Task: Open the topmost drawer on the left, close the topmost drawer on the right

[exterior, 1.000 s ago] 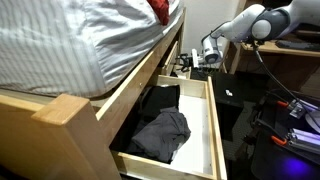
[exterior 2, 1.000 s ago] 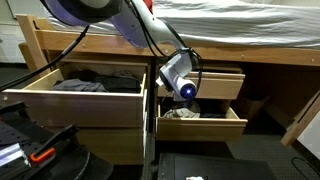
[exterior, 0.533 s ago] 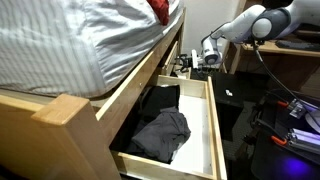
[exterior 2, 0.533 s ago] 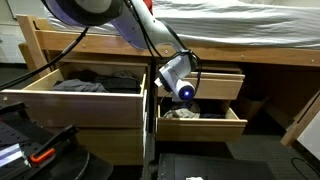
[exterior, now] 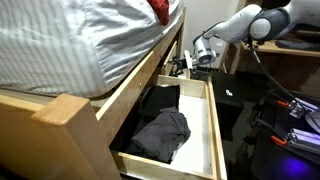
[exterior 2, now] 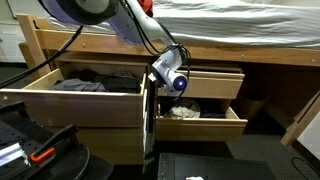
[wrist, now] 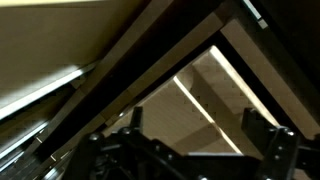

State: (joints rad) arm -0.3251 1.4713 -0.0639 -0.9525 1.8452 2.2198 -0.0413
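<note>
The gripper (exterior: 186, 62) hangs at the far end of the bed frame in an exterior view, just past the left top drawer (exterior: 215, 120). That drawer stands pulled right out, dark clothes (exterior: 160, 130) heaped inside, so I'd call that half of the job done.

Switching to the front-on exterior view, the gripper (exterior 2: 170, 80) sits at the post between the two stacks, close to the left edge of the right top drawer (exterior 2: 212, 86). That one pokes out only a little. The lower right drawer (exterior 2: 205, 124) beneath it is out further.

Down the wrist view now, the gripper (wrist: 185, 160) shows its fingers (wrist: 275, 150) spread wide with nothing between them, and pale wooden rails beyond.

As for feel, this is a rigid wooden box on runners, probably weighty and liable to jam if shoved at one corner. No grip needed. A flat push on the front board, nearer its middle than this edge, looks the safer bet. I can't make out a handle.
</note>
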